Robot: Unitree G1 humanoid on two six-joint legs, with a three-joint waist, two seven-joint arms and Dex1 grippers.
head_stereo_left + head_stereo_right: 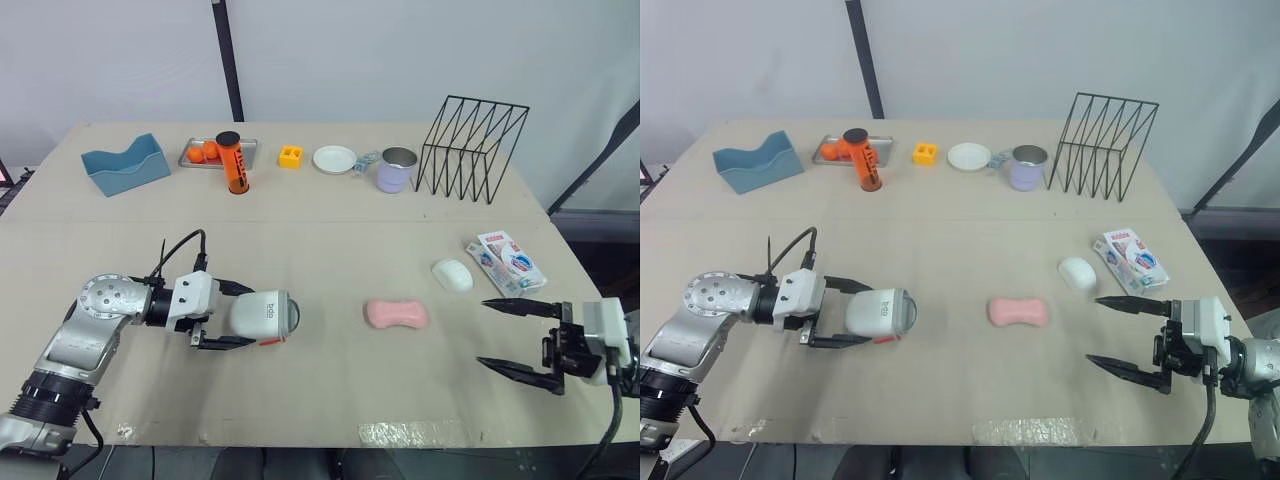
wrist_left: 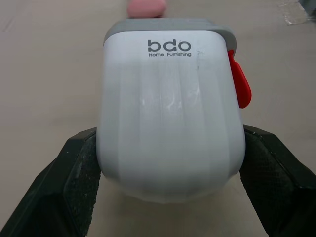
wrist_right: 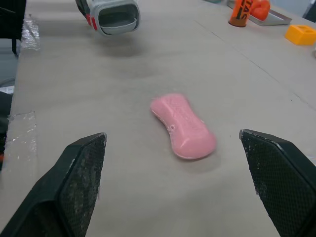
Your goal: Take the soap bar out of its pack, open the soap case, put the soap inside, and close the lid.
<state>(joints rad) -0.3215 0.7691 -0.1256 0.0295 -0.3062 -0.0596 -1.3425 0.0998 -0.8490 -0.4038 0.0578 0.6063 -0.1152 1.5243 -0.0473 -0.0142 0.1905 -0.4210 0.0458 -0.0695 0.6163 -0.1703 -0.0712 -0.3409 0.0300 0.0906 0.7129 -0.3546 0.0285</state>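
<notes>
The pink soap bar [image 1: 396, 314] lies bare on the table's middle, also in the right wrist view [image 3: 183, 126]. Its red, white and blue pack [image 1: 508, 262] lies at the right, with a white oval object [image 1: 452, 275] beside it. The white soap case [image 1: 265, 317] with a grey end and a red latch [image 2: 239, 79] is held off the table on its side left of the soap, its lid closed. My left gripper [image 1: 245, 316] is shut on the case, one finger [image 2: 74, 182] against each side. My right gripper [image 1: 483, 333] stands open near the table's right front, facing the soap from well to its right.
Along the back stand a blue holder [image 1: 125, 164], a metal tray with oranges [image 1: 200, 154], an orange bottle [image 1: 233, 164], a yellow block [image 1: 290, 156], a white plate [image 1: 334, 159], a lilac mug [image 1: 396, 170] and a black wire rack [image 1: 470, 148]. Tape [image 1: 410, 433] marks the front edge.
</notes>
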